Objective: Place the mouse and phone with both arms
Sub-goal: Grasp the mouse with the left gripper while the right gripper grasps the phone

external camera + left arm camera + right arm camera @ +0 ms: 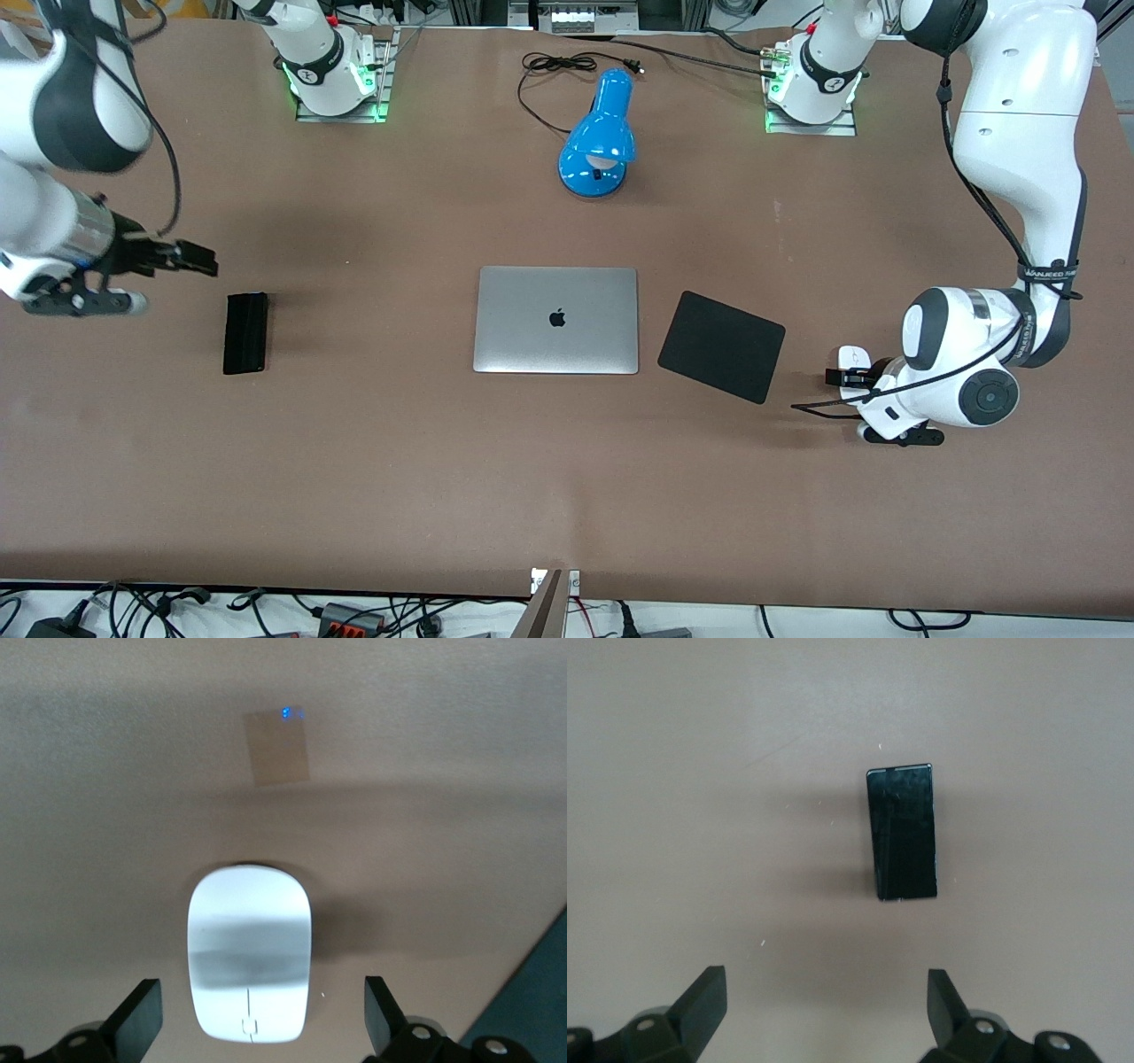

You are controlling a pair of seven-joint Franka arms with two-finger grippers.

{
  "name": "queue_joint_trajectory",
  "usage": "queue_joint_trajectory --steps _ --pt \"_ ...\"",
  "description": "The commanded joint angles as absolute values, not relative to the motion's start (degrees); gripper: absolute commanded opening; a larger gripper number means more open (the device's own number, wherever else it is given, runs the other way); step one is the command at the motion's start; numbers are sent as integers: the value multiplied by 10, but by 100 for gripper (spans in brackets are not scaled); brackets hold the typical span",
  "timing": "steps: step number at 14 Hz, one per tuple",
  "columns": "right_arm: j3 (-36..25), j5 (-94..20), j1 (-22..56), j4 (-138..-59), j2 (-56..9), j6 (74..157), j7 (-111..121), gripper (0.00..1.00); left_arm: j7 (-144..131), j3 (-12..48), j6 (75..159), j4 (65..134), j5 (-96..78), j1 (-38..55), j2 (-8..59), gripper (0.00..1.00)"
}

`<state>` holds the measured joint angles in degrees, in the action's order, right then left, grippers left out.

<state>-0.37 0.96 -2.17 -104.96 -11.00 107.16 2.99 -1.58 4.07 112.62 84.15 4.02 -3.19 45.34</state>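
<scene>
Left end effector [257, 1019] spread wide astride mouse [249, 952], right end effector [824, 1014] wide above table near phone [902, 833]

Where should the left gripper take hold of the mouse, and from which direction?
Across its narrow width, coming straight down. The mouse lies flat on the table, a low rounded oval, and the left gripper hangs open over it, fingers either side of its long flanks.

Bare table [700, 771] (all around) phone [902, 833].
</scene>
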Motion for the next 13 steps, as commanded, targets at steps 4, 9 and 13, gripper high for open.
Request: queue_joint_trajectory --steps 4,9,13 --pt "-6 46 -42 -1049 -246 1185 32 100 -5 42 1135 845 49 -39 462 100" --pt "-5 46 -62 -1049 -338 1258 40 100 -6 42 1134 845 48 -39 467 100" --pt "-5 43 -68 -1046 -348 1267 42 100 -5 43 1134 846 47 -40 471 77"
